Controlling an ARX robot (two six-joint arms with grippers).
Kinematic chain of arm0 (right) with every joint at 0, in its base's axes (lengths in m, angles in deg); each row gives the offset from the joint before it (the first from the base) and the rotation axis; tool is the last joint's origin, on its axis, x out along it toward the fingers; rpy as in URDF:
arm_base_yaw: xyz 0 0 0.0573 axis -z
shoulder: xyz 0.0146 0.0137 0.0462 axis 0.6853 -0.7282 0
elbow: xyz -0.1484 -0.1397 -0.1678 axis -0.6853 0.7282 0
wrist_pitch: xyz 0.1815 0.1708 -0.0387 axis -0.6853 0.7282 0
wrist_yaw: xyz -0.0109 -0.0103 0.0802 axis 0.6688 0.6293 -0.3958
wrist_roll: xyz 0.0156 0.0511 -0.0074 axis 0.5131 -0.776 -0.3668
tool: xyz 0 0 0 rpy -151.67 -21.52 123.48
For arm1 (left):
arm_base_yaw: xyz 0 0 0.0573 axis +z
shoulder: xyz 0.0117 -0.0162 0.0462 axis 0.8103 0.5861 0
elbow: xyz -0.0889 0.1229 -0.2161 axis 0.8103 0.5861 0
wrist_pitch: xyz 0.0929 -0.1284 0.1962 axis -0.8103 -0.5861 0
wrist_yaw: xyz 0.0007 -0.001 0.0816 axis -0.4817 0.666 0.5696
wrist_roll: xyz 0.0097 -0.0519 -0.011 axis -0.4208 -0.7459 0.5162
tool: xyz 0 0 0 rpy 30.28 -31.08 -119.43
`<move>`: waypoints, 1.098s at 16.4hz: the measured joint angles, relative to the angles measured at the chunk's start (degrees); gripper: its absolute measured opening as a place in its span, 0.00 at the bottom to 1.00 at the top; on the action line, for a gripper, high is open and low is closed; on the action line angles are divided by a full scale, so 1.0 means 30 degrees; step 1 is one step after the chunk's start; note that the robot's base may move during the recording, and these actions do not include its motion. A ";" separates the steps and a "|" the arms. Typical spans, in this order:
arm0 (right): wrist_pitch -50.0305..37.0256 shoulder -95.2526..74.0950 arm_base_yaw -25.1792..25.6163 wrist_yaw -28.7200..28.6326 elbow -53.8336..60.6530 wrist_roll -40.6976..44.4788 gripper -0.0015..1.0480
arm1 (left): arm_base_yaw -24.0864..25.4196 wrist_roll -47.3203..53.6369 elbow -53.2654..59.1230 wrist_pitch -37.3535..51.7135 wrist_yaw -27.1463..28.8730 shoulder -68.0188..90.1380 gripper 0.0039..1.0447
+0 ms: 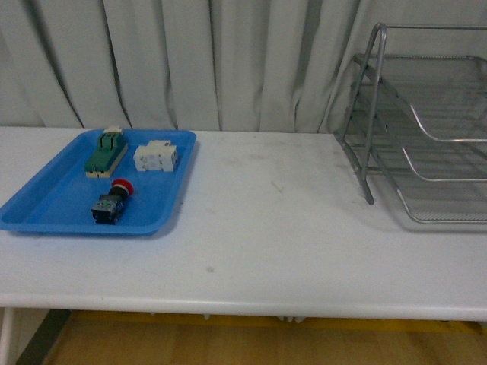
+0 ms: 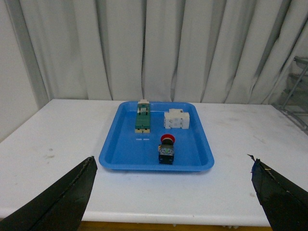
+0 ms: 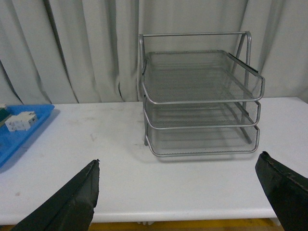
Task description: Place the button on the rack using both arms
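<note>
Robot test lab, white table (image 1: pixel 266 228), grey curtain backdrop (image 1: pixel 190 61), blue parts tray (image 1: pixel 53 207), wire rack (image 1: pixel 426 80)

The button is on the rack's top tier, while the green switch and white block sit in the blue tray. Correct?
No: the button lies in the blue tray too, with the green switch and white block, not on the rack, as the front view shows.

1. We see the rack (image 1: pixel 434 114) cut off at the front view's right edge.
2. Right wrist view: the blue tray (image 3: pixel 33 127) shows one corner only.
3. Left gripper (image 2: pixel 172 161) and right gripper (image 3: pixel 179 159): we see finger ends only.
</note>
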State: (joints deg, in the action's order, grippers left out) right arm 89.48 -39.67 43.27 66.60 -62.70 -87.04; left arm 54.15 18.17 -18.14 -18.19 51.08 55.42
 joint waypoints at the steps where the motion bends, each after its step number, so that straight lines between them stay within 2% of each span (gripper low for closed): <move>1: 0.0000 -0.0007 0.0000 0.0000 0.0000 0.0000 0.94 | 0.0000 0.0000 0.0000 0.0000 0.0000 0.0000 0.94; 2: 0.0066 -0.0051 -0.0073 0.0299 -0.0007 -0.0117 0.94 | 0.0000 -0.0007 0.0000 0.0000 0.0000 0.0000 0.94; 3: -0.1355 -0.1800 -0.0474 0.2725 -0.0102 -0.1180 0.94 | 0.0000 0.0000 0.0000 0.0000 0.0007 0.0000 0.94; 4: -0.3053 -0.4014 0.0444 0.3177 -0.0430 -0.1639 0.94 | 0.0000 0.0000 0.0000 0.0007 -0.0007 0.0000 0.94; 6: -0.7796 -0.9063 0.3133 0.2178 -0.1399 -0.1770 0.94 | 0.0000 -0.0007 0.0000 0.0022 0.0000 0.0000 0.94; 9: -1.4404 -1.6793 0.5333 -0.0401 -0.4998 -0.1129 0.94 | 0.0000 0.0000 0.0000 0.0029 0.0007 0.0000 0.94; 10: -1.5773 -1.9751 0.6091 -0.1064 -0.6907 -0.1217 0.94 | 0.0000 -0.0007 0.0000 0.0022 0.0007 0.0000 0.94; 12: -1.6589 -2.3737 0.6929 -0.1800 -0.9690 -0.2317 0.94 | 0.0000 -0.0007 0.0000 0.0029 0.0007 0.0000 0.94; 15: -1.9475 -2.8137 0.8051 -0.3592 -1.2466 -0.6892 0.94 | 0.0000 -0.0007 0.0000 0.0022 0.0007 0.0000 0.94; 18: -2.3394 -3.0483 0.8670 -0.4656 -1.2560 -1.3784 0.94 | 0.0000 -0.0007 0.0000 0.0022 0.0007 0.0000 0.94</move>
State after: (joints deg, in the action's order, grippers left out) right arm 19.30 -131.12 69.28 52.63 -100.38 -128.39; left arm 54.15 18.15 -18.14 -18.13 51.10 55.42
